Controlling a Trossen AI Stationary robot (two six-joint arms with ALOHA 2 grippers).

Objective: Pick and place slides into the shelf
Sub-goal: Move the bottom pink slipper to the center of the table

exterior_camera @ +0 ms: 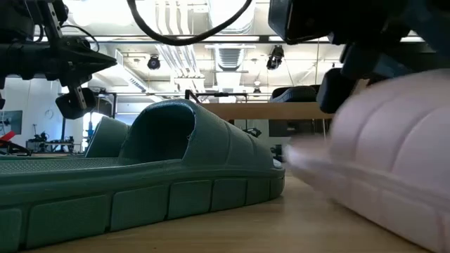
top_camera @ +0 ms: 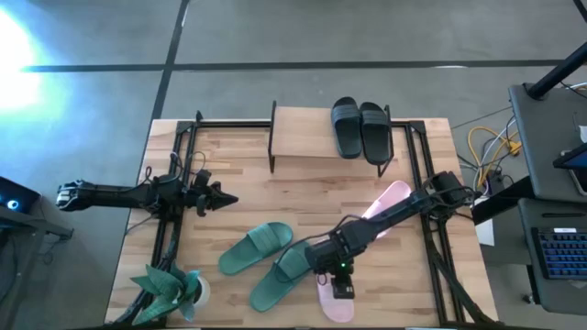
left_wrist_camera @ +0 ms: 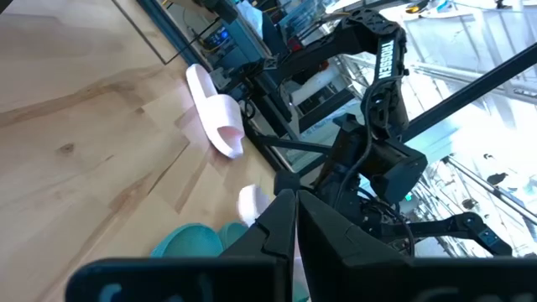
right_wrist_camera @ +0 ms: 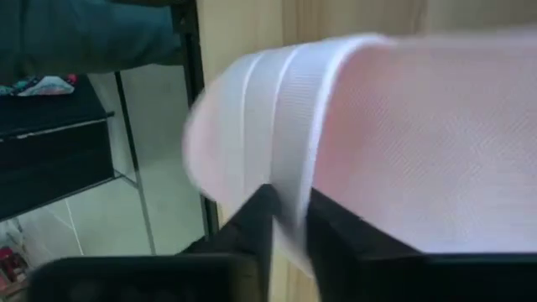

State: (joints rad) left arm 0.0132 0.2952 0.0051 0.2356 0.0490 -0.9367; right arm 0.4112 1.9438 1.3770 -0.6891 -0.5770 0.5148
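The shelf [top_camera: 303, 137] stands at the table's far middle, its plank also visible in the low view [exterior_camera: 267, 110]. A black pair of slides [top_camera: 360, 128] rests on its right part. Two dark green slides [top_camera: 257, 247] [top_camera: 280, 275] lie soles down on the table's near middle; one fills the low view [exterior_camera: 140, 176]. One pink slide [top_camera: 390, 197] lies at the right under my right arm. My right gripper [top_camera: 335, 275] is shut on the other pink slide [top_camera: 335, 301] near the near edge. My left gripper [top_camera: 225, 197] hovers shut at the left. My right gripper [right_wrist_camera: 289, 210] pinches the pink slide's strap edge [right_wrist_camera: 294, 168] between its two fingers, coming from above and pointing down. The slide shows tilted in the low view [exterior_camera: 394, 161]. Whether it is clear of the table I cannot tell.
Black metal rails [top_camera: 174, 183] run along the table's left and right sides [top_camera: 426, 220]. A green paper plant [top_camera: 170, 289] sits at the near left corner. Bare wood [top_camera: 303, 197] lies between the shelf and the green slides. A desk with a keyboard [top_camera: 559, 252] stands right of the table.
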